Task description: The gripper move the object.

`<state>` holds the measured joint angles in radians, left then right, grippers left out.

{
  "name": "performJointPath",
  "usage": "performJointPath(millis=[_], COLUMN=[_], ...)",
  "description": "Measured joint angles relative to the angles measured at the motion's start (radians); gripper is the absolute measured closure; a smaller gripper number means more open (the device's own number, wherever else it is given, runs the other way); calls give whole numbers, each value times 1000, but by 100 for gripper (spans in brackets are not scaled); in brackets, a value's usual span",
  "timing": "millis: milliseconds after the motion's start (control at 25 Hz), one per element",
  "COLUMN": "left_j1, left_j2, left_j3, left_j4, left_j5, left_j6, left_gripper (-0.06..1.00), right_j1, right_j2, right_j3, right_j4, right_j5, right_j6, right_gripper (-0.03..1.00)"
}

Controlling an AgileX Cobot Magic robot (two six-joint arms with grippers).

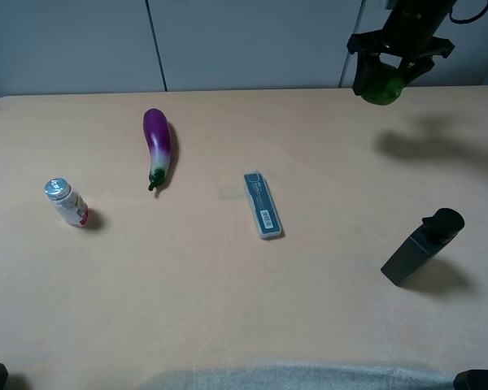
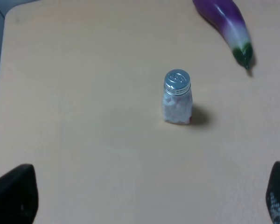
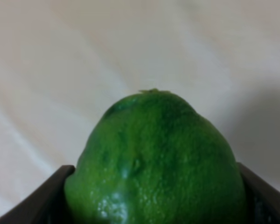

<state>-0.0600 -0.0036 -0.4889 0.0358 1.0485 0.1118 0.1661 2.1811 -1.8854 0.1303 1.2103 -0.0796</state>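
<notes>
My right gripper (image 1: 384,79) is shut on the green lime (image 1: 381,88) and holds it high above the table's far right part. In the right wrist view the lime (image 3: 156,163) fills the frame between the two dark fingers (image 3: 37,200). My left gripper (image 2: 149,200) is open and empty, with its fingertips (image 2: 14,196) at the frame's lower corners. It hangs over the table's left side near the small bottle (image 2: 177,97). It lies outside the exterior high view.
A purple eggplant (image 1: 157,146) lies at the back left. A small silver-capped bottle (image 1: 66,201) stands at the left. A grey pencil case (image 1: 263,205) lies in the middle. A black angular bottle (image 1: 423,246) stands at the right.
</notes>
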Motion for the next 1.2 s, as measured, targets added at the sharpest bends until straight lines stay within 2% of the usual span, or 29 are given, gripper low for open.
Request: performJointPath(millis=[360,720,960,1200], left_j1=[0,0,0,0], left_j2=[0,0,0,0], left_j3=[0,0,0,0], left_j4=[0,0,0,0], left_j5=[0,0,0,0], left_j6=[0,0,2,2], left_gripper=[-3,-3,-3,-3], right_j1=[151,305,363,382], right_j2=[0,-1,-1,0], right_j3=[0,0,0,0], right_j4=[-1,1,9,27], right_j5=[-9,-104,-147,-167], right_j6=[68,150,192,198], right_gripper=[50,50,50,50])
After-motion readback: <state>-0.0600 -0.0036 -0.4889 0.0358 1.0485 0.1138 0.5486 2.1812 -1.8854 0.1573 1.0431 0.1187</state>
